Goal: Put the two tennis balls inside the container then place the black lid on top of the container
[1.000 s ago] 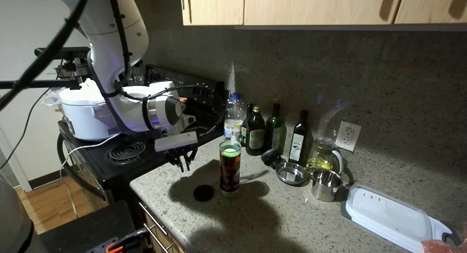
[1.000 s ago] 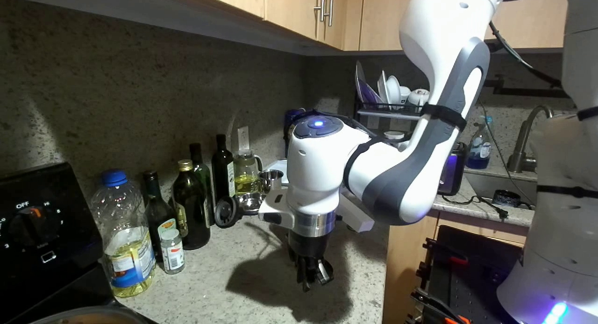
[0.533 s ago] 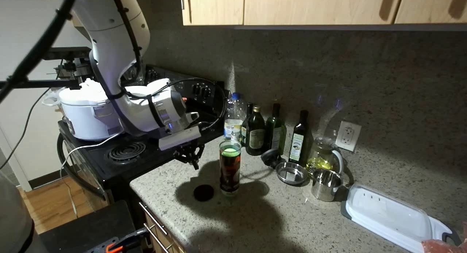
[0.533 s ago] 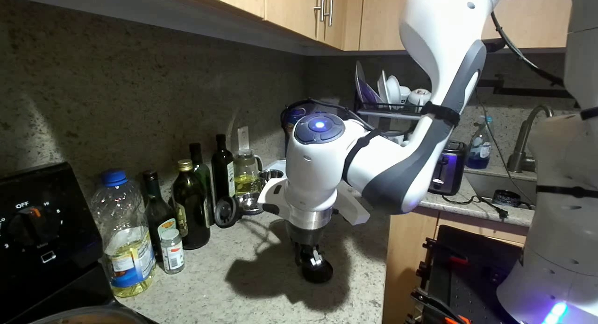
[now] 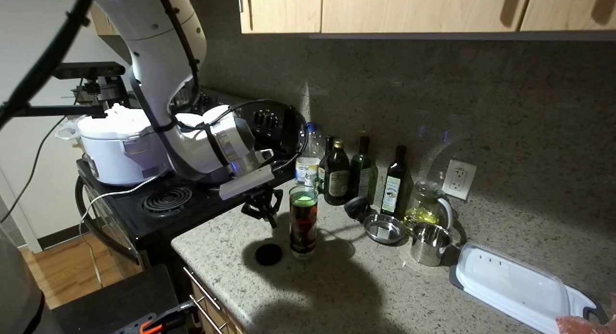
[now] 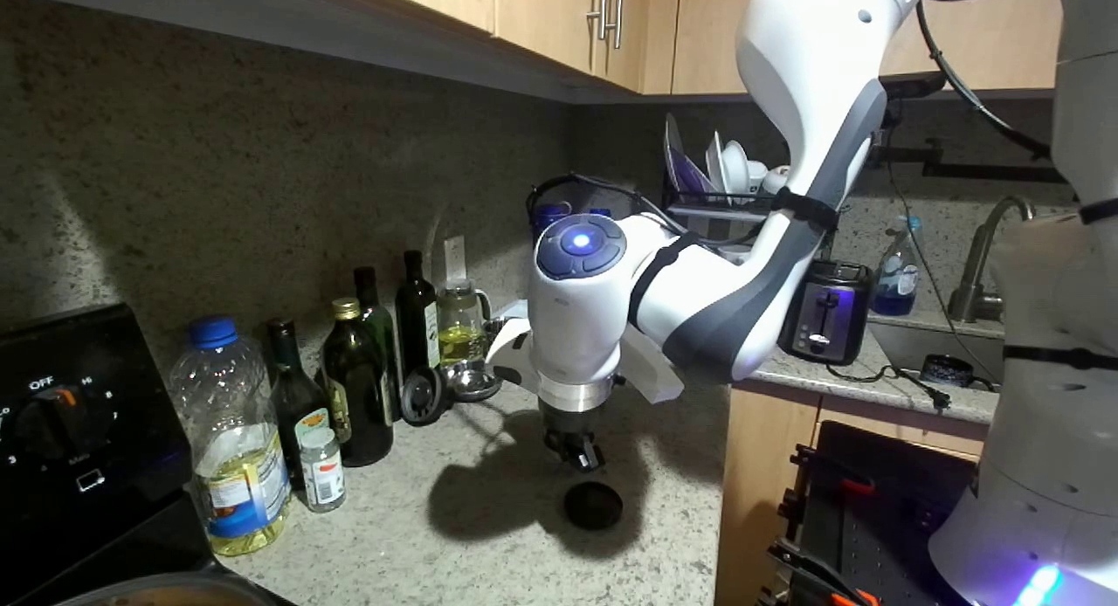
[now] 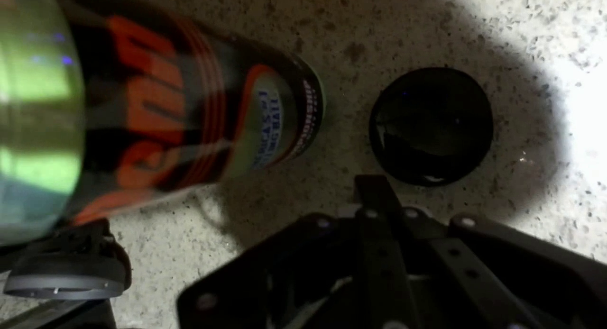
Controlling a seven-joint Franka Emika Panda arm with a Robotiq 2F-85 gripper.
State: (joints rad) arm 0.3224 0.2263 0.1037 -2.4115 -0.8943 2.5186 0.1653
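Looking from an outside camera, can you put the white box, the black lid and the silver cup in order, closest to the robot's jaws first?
In an exterior view:
1. black lid: nearest, flat on the counter below the shut jaws.
2. silver cup: farther right, past the tall tube.
3. white box: farthest, near the picture's right edge.

Lid (image 5: 268, 254) beside container (image 5: 303, 228) on counter (image 5: 409, 295)

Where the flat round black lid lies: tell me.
In the wrist view, the black lid lies on the speckled grey counter, right of the red-lettered clear cylindrical tube.
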